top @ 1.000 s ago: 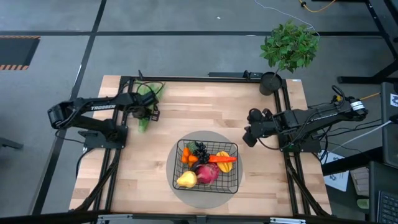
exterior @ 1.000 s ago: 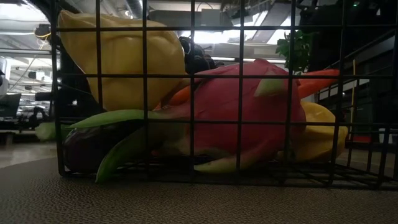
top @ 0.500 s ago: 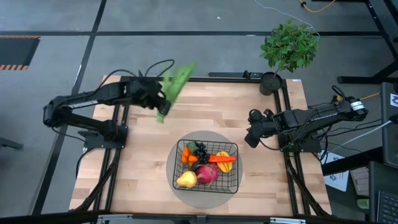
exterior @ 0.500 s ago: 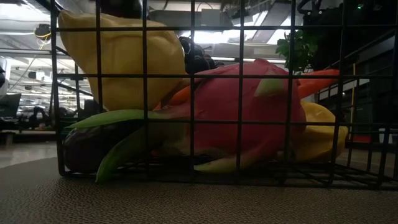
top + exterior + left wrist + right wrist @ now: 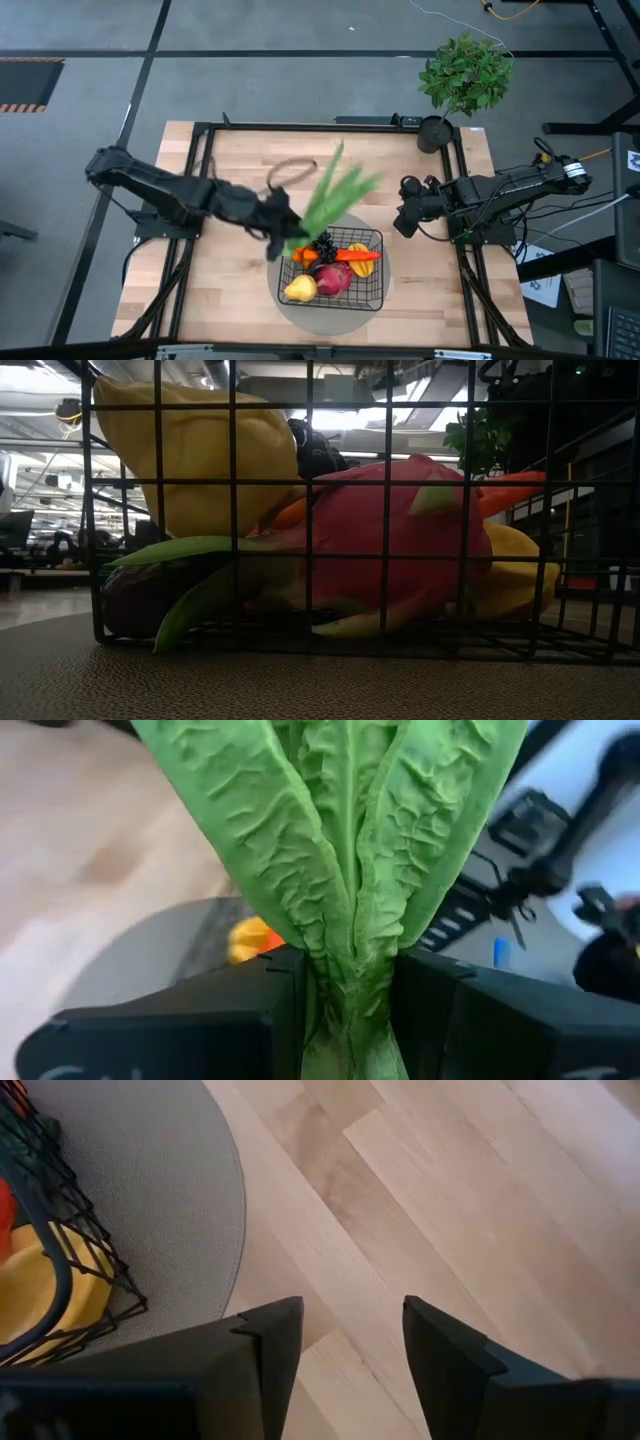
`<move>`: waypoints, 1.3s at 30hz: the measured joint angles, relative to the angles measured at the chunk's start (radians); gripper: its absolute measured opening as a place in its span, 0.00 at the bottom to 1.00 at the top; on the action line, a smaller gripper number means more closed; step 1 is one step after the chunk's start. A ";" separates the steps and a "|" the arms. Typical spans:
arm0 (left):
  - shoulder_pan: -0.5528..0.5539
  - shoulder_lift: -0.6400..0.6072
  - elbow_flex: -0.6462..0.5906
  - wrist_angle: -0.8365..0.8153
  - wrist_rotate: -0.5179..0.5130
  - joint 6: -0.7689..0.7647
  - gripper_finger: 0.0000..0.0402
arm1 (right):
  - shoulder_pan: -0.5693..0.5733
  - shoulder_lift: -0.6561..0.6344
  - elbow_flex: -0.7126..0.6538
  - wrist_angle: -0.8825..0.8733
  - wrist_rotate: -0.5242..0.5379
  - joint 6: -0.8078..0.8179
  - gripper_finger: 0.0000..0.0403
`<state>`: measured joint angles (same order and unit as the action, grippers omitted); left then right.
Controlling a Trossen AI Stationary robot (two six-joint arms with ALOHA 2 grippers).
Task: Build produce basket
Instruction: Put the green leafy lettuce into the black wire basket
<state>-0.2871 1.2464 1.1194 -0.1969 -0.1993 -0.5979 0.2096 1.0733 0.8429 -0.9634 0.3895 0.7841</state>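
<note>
My left gripper (image 5: 278,232) is clamped on the stem end of the long green husk (image 5: 330,195), leaves fanning up and away over the far-left corner of the basket (image 5: 370,290). Step in hand: carrying this piece to the basket. Basket sits on a grey mat (image 5: 395,265), holding the dragon fruit (image 5: 333,277), yellow fruit (image 5: 300,289), carrot (image 5: 358,255) and grapes (image 5: 322,243). Next, I judge: centre over the open top, lower, let go. My right gripper (image 5: 401,222) waits beside the basket, fingers apart, empty.
</note>
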 joint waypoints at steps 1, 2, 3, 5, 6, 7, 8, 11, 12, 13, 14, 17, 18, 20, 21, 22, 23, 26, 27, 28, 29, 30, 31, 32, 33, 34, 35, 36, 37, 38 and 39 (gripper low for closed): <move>-0.019 0.031 0.000 0.033 0.001 0.012 0.20 | 0.000 0.000 0.000 0.000 0.000 0.000 0.40; -0.035 0.060 0.000 0.056 0.003 0.025 0.20 | 0.000 0.000 0.000 0.000 0.000 0.000 0.40; -0.049 0.087 0.000 0.069 0.004 0.032 0.20 | 0.000 0.000 0.000 0.000 -0.001 0.000 0.40; -0.070 0.134 0.000 0.091 0.005 0.031 0.20 | 0.000 0.000 0.000 -0.002 -0.001 0.000 0.40; -0.078 0.154 0.000 0.091 0.006 0.027 0.20 | 0.000 0.000 0.000 -0.006 -0.001 0.000 0.40; -0.085 0.174 0.000 0.091 0.007 0.025 0.20 | 0.000 0.000 0.000 -0.013 -0.001 0.000 0.40; -0.091 0.195 0.000 0.096 0.013 0.024 0.20 | 0.000 0.000 0.000 -0.023 -0.001 0.000 0.40; -0.100 0.242 0.000 0.120 0.048 0.024 0.20 | 0.000 0.000 0.000 -0.048 0.000 0.001 0.40; -0.101 0.252 0.000 0.132 0.062 0.024 0.20 | 0.000 0.000 0.000 -0.053 0.000 0.000 0.40; -0.101 0.257 0.000 0.134 0.073 0.024 0.20 | 0.000 0.000 0.000 -0.055 0.000 0.001 0.40; -0.101 0.261 0.000 0.128 0.080 0.024 0.20 | 0.000 0.000 0.000 -0.056 -0.001 0.001 0.40; -0.100 0.276 0.000 0.115 0.091 0.029 0.20 | 0.000 0.000 0.000 -0.064 -0.001 0.022 0.40; -0.100 0.276 0.000 0.101 0.091 0.036 0.20 | 0.000 0.000 0.000 -0.071 0.000 0.025 0.40; -0.100 0.275 0.000 0.092 0.089 0.063 0.20 | 0.000 0.000 0.000 -0.082 0.000 0.029 0.40; -0.099 0.273 0.000 0.076 0.086 0.080 0.20 | 0.000 0.000 0.000 -0.090 0.000 0.033 0.40; -0.100 0.273 0.000 0.059 0.083 0.096 0.20 | 0.000 0.000 0.000 -0.094 0.000 0.042 0.40; -0.100 0.274 0.000 0.049 0.082 0.113 0.19 | 0.000 0.000 0.000 -0.099 -0.001 0.049 0.40; -0.100 0.274 0.000 0.029 0.076 0.135 0.19 | 0.000 0.000 0.000 -0.118 -0.001 0.056 0.40; -0.100 0.278 0.000 0.019 0.065 0.132 0.19 | 0.000 0.000 0.000 -0.123 -0.003 0.066 0.40; -0.100 0.285 0.000 0.015 0.057 0.131 0.19 | 0.000 0.000 0.000 -0.130 -0.008 0.076 0.40; -0.100 0.291 0.000 0.012 0.055 0.135 0.19 | 0.000 0.000 0.000 -0.136 -0.017 0.082 0.40; -0.100 0.291 0.000 0.005 0.055 0.142 0.19 | 0.000 0.000 0.000 -0.145 -0.025 0.089 0.40; -0.100 0.293 0.000 0.008 0.055 0.152 0.19 | 0.000 0.000 0.000 -0.152 -0.026 0.100 0.40; -0.099 0.300 0.002 0.023 0.054 0.162 0.21 | 0.000 0.000 0.000 -0.158 -0.026 0.107 0.40; -0.100 0.306 0.003 0.028 0.050 0.164 0.23 | 0.000 0.000 0.000 -0.168 -0.026 0.116 0.40; -0.100 0.308 0.001 0.014 0.042 0.165 0.27 | 0.000 0.000 0.000 -0.179 -0.026 0.127 0.40; -0.100 0.309 -0.001 0.000 0.037 0.163 0.30 | 0.000 0.000 0.000 -0.186 -0.026 0.135 0.40; -0.100 0.314 -0.001 0.006 0.036 0.163 0.33 | 0.000 0.000 0.000 -0.194 -0.026 0.146 0.40; -0.100 0.322 0.001 0.018 0.034 0.161 0.36 | 0.000 0.000 0.000 -0.204 -0.027 0.153 0.40; -0.100 0.324 0.002 0.011 0.031 0.159 0.39 | 0.000 0.000 0.000 -0.212 -0.027 0.155 0.40; -0.104 0.324 0.000 -0.004 0.029 0.158 0.42 | 0.000 0.000 0.000 -0.216 -0.027 0.155 0.40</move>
<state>-0.3907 1.5703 1.1198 -0.2010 -0.1704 -0.4404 0.2100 1.0730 0.8429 -1.1793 0.3625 0.9391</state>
